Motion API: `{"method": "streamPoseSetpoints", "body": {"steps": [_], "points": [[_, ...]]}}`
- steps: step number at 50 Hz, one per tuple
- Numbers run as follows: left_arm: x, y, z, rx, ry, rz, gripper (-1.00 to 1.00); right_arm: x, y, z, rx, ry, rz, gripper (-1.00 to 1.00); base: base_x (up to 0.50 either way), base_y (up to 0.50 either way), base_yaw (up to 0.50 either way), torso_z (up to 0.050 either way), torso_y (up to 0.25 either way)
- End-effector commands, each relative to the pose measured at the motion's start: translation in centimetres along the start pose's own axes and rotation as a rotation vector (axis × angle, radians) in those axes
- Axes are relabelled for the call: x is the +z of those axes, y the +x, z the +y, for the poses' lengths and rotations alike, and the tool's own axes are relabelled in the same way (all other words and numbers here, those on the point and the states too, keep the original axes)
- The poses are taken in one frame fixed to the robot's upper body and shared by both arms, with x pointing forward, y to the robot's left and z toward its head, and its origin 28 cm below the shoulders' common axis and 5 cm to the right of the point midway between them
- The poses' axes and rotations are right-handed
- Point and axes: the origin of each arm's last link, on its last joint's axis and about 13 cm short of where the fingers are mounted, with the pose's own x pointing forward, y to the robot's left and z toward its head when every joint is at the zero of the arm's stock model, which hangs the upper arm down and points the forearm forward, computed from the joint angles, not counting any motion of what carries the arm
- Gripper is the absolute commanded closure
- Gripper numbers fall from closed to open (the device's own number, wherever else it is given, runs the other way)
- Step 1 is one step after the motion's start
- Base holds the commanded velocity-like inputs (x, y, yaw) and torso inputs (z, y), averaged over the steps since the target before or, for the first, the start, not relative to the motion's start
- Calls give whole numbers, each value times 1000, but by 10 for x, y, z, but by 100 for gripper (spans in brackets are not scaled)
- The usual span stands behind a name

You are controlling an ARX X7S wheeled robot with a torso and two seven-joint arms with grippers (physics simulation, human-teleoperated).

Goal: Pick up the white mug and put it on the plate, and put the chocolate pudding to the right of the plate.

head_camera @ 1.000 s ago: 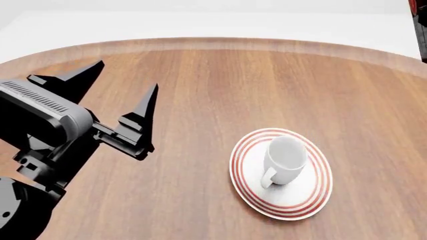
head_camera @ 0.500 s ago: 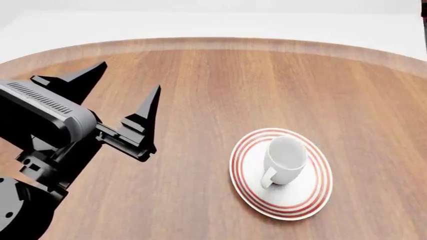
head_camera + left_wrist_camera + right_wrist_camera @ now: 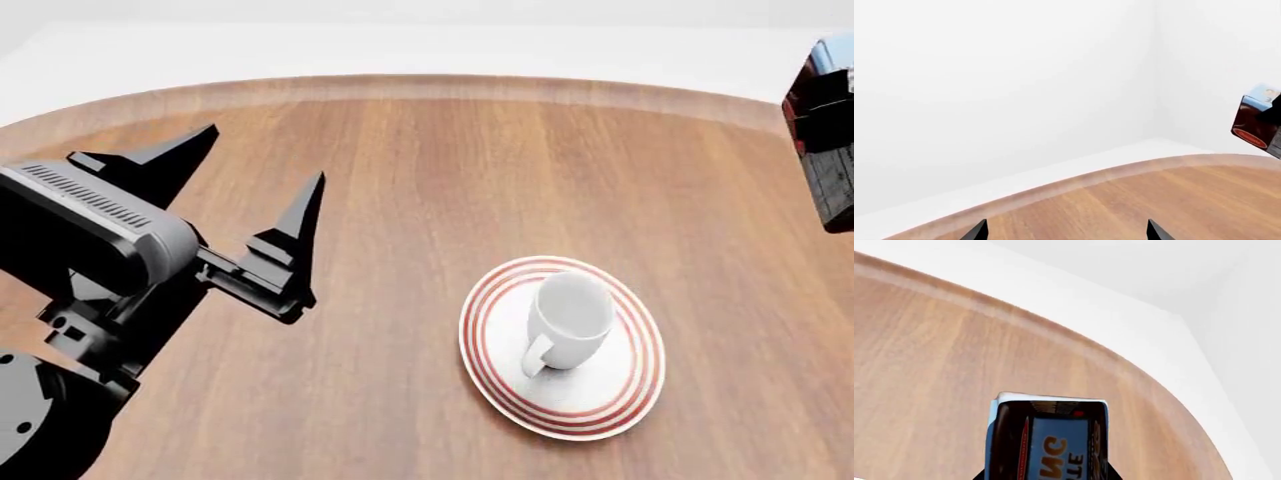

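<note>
since half a second ago the chocolate pudding (image 3: pixel 825 130) is sliding in at the head view's right edge, mostly cut off. it's looking brown with a light blue face and orange letters, up off the round wooden table (image 3: pixel 400 170), the right gripper (image 3: pixel 1047 475) pinching it. closer in, one white mug (image 3: pixel 567 318) is sitting upright on one red-ringed plate (image 3: pixel 497 345). the left gripper (image 3: pixel 240 185) is hanging wide open, holding nothing.
</note>
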Motion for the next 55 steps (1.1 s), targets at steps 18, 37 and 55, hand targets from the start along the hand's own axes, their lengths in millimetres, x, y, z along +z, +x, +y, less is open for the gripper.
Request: {"method": "streamPoseSetpoints", "body": {"steps": [18, 37, 55], "points": [[3, 2, -2, -26, -4, -34, -100, -34, 2, -5, 17, 242, -8, 100, 0, 0, 0, 0, 0], [3, 2, -3, -28, -3, -31, -100, -56, -1, -6, 15, 281, 26, 100, 0, 0, 0, 0, 0], [2, 2, -2, -27, -4, -29, -100, -86, 6, 11, 150, 66, 191, 100, 0, 0, 0, 0, 0]]}}
